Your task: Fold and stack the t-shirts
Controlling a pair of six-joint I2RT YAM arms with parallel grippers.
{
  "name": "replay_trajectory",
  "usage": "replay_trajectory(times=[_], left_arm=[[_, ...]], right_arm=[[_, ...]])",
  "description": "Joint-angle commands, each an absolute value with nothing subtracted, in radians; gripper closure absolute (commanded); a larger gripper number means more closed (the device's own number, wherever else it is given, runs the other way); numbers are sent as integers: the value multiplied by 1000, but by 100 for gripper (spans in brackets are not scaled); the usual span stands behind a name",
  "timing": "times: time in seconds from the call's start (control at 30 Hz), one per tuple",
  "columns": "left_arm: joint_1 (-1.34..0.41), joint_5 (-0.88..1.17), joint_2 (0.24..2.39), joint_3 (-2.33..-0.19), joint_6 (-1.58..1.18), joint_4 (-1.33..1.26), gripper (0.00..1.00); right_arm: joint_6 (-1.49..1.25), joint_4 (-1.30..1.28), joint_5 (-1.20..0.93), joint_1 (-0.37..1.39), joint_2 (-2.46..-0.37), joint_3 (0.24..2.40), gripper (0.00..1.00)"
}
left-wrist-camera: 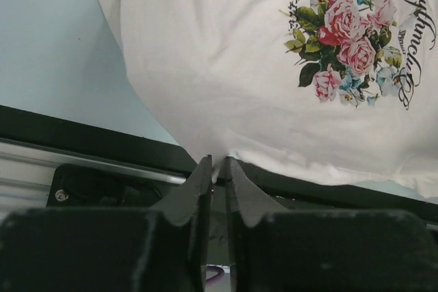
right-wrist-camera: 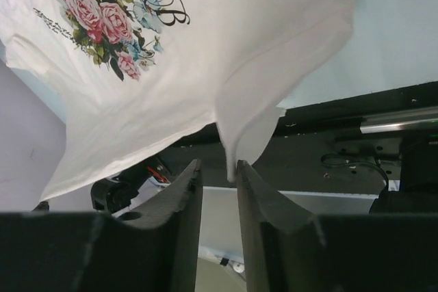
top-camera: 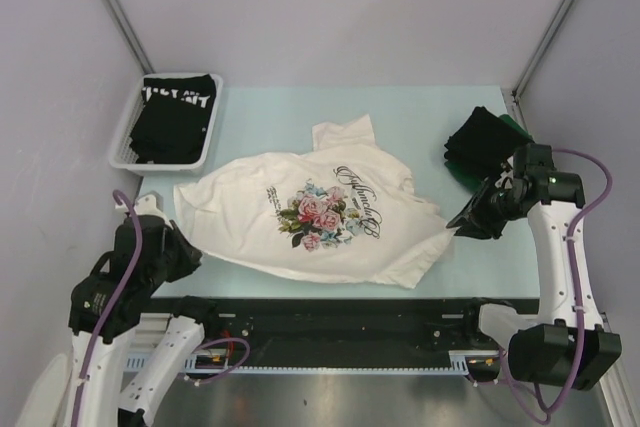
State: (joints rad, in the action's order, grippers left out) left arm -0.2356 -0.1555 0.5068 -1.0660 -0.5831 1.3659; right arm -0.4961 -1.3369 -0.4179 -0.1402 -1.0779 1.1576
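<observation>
A white t-shirt with a floral print and black script lies spread and rumpled on the pale blue table. My left gripper is at its near left edge. In the left wrist view the gripper is only narrowly open, with a corner of the shirt between the fingertips. My right gripper is at the shirt's right edge. In the right wrist view it stands open, and a hanging fold of the shirt brushes one finger unpinched.
A white mesh basket at the back left holds a black t-shirt with white lettering. A pile of black and dark green t-shirts lies at the back right, just behind my right arm. A black rail runs along the near table edge.
</observation>
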Motion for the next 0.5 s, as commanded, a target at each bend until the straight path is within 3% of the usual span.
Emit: replay_trajectory(times=[0.0, 0.2, 0.47], left_arm=[[-238, -209, 548, -1179, -522, 1459, 79], [-238, -290, 612, -1258, -453, 1391, 71], [-238, -312, 644, -1161, -436, 1151, 69]], right_arm=[[-489, -1327, -445, -149, -1104, 1158, 65], [-514, -1168, -417, -140, -1118, 1232, 62], [-552, -674, -410, -8, -1310, 1243, 63]])
